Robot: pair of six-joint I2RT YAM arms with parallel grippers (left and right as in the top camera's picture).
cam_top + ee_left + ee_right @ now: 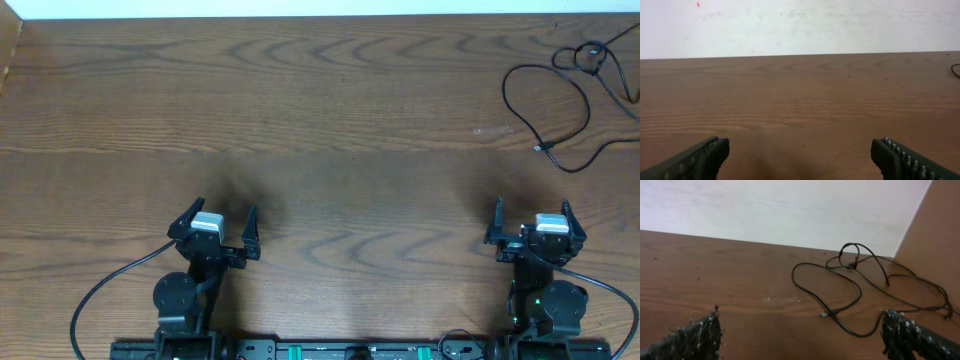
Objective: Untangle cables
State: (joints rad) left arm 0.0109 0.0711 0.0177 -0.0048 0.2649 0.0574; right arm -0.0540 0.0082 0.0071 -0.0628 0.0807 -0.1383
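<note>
Now | left fingers (697, 161) spread | right fingers (696, 339) spread | black cables (852, 265) lie untouched

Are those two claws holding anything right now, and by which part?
Nothing is held. The left gripper and the right gripper both stand open and empty; the cables lie well away from both.

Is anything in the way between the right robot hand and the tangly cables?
No, nothing visible. Only wooden table lies between the open right gripper and the cables, which sit ahead of it near the table's far right corner.
</note>
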